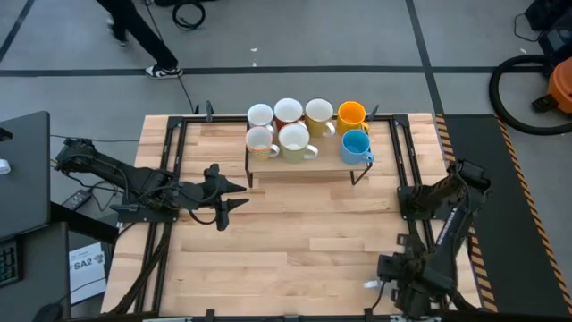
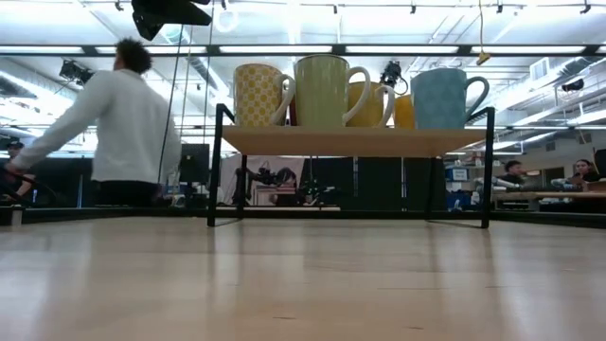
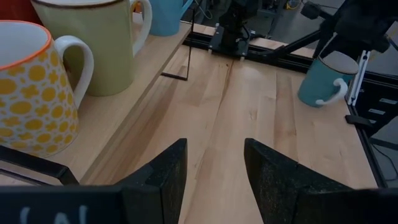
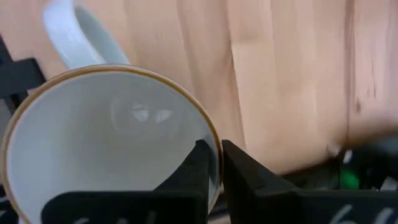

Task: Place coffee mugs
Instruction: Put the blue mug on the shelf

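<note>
The left gripper (image 1: 239, 197) waits open at the table's (image 1: 295, 241) left, clear of the shelf (image 1: 308, 165) holding seven mugs (image 1: 295, 139). At near right, the right gripper (image 4: 212, 167) pinches a teal mug's (image 3: 323, 84) rim, probably for lifting it shelfward.

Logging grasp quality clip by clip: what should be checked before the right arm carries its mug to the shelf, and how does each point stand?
1. Right gripper shut on the rim of the teal mug: ok.
2. Teal mug lifted clear of the table: cannot tell.
3. Bare spot on the shelf, front row, between the pale mug and the blue mug: ok.
4. Left gripper open, waiting left of the shelf, away from the right arm: ok.
</note>
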Action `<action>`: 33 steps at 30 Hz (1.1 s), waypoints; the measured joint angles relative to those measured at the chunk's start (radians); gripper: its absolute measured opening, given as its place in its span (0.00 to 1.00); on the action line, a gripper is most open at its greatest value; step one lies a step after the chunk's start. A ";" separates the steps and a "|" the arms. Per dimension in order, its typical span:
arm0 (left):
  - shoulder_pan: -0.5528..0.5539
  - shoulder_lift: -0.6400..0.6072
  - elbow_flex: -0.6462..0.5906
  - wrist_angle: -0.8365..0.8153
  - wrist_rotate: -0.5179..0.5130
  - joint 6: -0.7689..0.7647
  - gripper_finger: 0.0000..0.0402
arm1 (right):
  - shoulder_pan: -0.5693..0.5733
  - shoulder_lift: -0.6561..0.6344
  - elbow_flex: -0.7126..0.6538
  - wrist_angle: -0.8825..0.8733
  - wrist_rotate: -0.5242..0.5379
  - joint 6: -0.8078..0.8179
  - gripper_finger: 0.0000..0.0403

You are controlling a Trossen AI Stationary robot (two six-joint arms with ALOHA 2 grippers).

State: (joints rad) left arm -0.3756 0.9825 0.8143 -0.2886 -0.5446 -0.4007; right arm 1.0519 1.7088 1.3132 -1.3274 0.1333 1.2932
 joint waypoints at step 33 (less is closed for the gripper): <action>0.000 0.000 -0.001 0.000 0.000 0.000 0.42 | -0.886 0.008 -0.005 0.576 -0.209 -1.831 0.09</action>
State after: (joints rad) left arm -0.3756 0.9821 0.8135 -0.2886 -0.5449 -0.4011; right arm 0.1657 1.7168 1.3079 -0.7517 -0.0753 -0.5381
